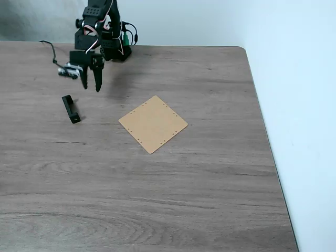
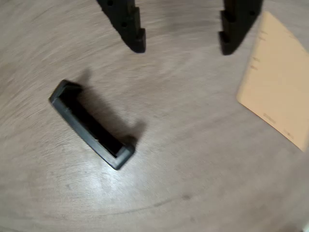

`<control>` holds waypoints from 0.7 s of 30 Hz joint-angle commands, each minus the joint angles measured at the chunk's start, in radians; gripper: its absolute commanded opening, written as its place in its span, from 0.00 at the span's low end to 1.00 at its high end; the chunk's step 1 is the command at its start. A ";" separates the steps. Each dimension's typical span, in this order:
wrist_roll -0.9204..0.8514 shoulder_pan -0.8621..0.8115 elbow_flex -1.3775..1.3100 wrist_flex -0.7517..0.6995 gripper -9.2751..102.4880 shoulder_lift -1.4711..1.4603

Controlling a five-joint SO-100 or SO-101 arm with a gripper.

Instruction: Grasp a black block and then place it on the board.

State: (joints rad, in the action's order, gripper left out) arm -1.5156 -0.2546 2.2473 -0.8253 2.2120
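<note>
On the wood table (image 1: 184, 184), the claw (image 1: 91, 86) hangs released above the black block (image 1: 71, 109), beside the unmarked board (image 1: 153, 124).

one black block (image 1: 71, 109), one board (image 1: 153, 124), one table (image 1: 184, 199), one robot arm (image 1: 100, 31)

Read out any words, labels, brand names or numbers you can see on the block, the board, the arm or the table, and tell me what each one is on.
None can be read.
Small matte-black bar-shaped block: no text.
Thin tan square board: small edge holes, no print; faint marks in the wrist view are too blurred to read.
Black robot arm and open claw: no legible label.
Grey-brown wood tabletop: grain alone.
</note>
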 commanded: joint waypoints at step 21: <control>-0.591 -0.192 -0.186 0.026 0.31 -0.210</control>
State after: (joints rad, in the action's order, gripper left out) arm -2.0586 -0.4264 2.1108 -0.8023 1.9942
